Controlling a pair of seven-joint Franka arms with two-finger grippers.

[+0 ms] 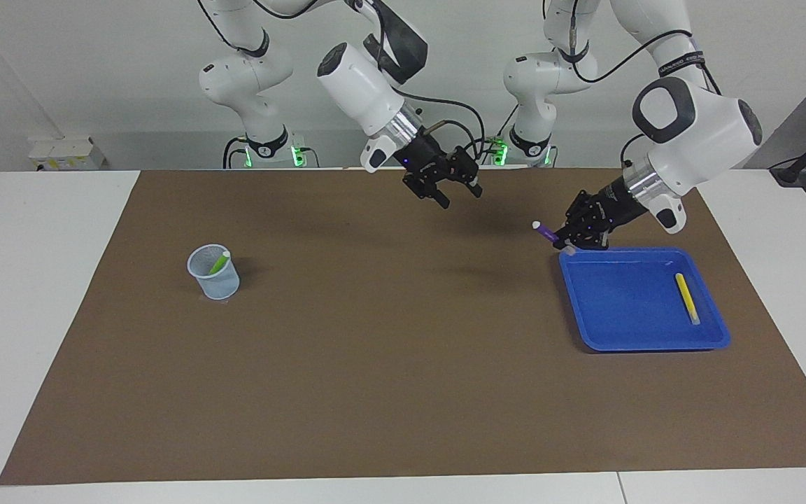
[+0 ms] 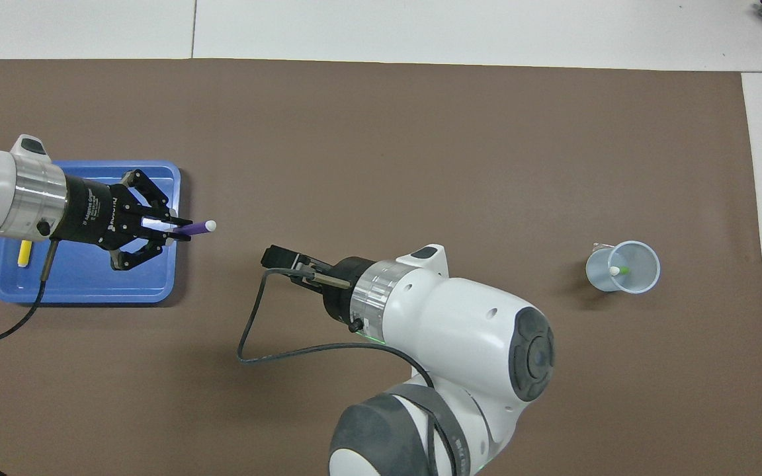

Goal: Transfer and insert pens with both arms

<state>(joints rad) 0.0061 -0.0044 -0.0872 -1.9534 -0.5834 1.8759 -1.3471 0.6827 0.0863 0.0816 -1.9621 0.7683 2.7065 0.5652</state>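
Brown mat (image 1: 389, 364) covers most of the tabletop. Right gripper (image 1: 453, 194) hangs open over the mat's middle near the robots' edge; overhead it shows beyond its own arm. Left gripper (image 1: 569, 241) is clamped on the purple pen (image 1: 544, 231) over the blue tray's (image 1: 627, 329) corner. Three pens total: purple, yellow (image 1: 687, 297) in the tray, green (image 1: 219, 263) half-buried in one cup (image 1: 214, 273).

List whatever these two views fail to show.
- Yellow pen in the blue tray: overhead, mostly under the left arm.
- Green pen: the cup hides its lower end in both views.
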